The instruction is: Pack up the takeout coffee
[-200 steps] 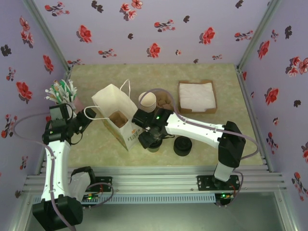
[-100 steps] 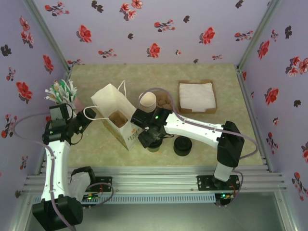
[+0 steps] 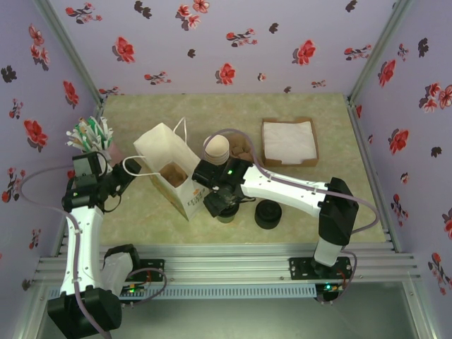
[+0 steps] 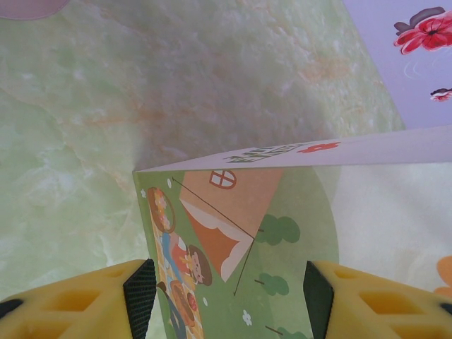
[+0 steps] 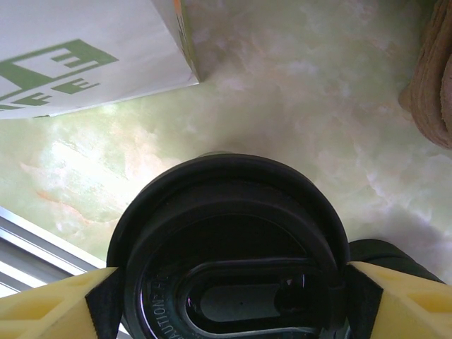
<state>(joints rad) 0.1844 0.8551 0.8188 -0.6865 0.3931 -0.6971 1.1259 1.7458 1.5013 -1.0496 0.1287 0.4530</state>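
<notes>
On the green marbled table (image 3: 339, 205), from above, the takeout coffee (image 3: 227, 216) stood just beside the paper bag (image 3: 169, 176); at the left wrist, the left gripper (image 4: 222, 286) hung short of the bag's printed side with jaws apart; at the right wrist, the right gripper (image 5: 229, 296) clasped the black lid (image 5: 226, 205) between wide-set pads.

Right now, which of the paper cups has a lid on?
The dark cup inside the right pincer, beside the paper bag: a black lid caps it. The stacked cups behind show open cream rims.
</notes>
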